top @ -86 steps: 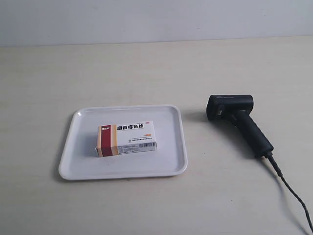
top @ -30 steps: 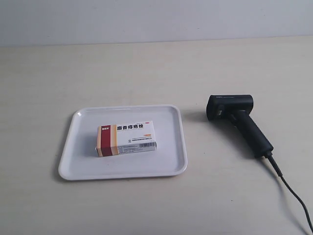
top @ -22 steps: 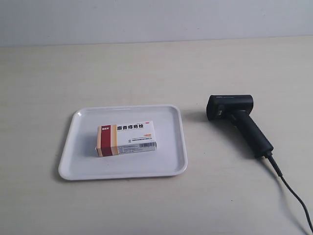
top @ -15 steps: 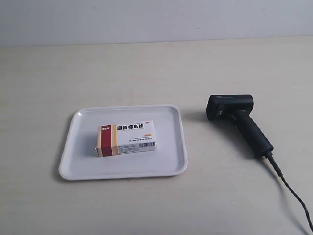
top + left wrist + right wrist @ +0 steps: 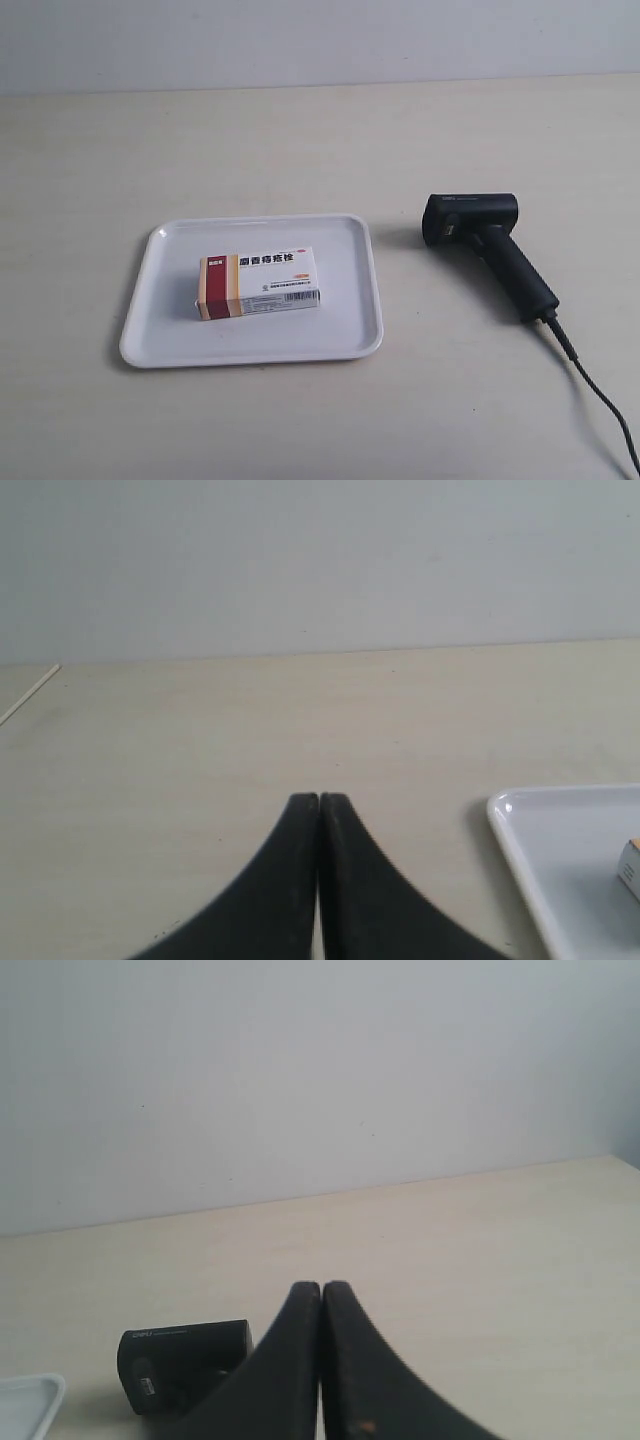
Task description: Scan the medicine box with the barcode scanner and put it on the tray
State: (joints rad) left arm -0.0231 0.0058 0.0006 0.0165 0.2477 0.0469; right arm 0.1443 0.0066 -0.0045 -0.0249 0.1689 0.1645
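Exterior view: the medicine box (image 5: pixel 260 283) lies flat near the middle of the white tray (image 5: pixel 345 345), red and orange bands toward the tray's left rim, barcode on the side face turned to the table's near edge. The tray sits left of centre on the pale wooden table (image 5: pixel 300 140). The barcode scanner (image 5: pixel 485 246) lies on its side toward the table's right edge, well apart from the tray, blocky head nearest the tray, handle angled to the near right corner, its cable (image 5: pixel 595 400) trailing off the near edge.

Left wrist view: the left gripper (image 5: pixel 318 802) has its jaws pressed together, holding nothing; a tray corner and a sliver of the box appear beyond it. Right wrist view: the right gripper (image 5: pixel 321 1288) likewise has jaws together and empty, with the scanner's head behind them. Neither arm appears in the exterior view.

Handling, as judged: the box is likely light thin cardboard that dents under a hard squeeze; best taken across its two short ends, leaving the barcode face clear. The scanner looks rigid and heavier, best held by the handle; the cable may drag.

Writing: large dark Chinese characters cross the box top, too small to read with confidence. The scanner head bears a small pale logo, seemingly "deli".
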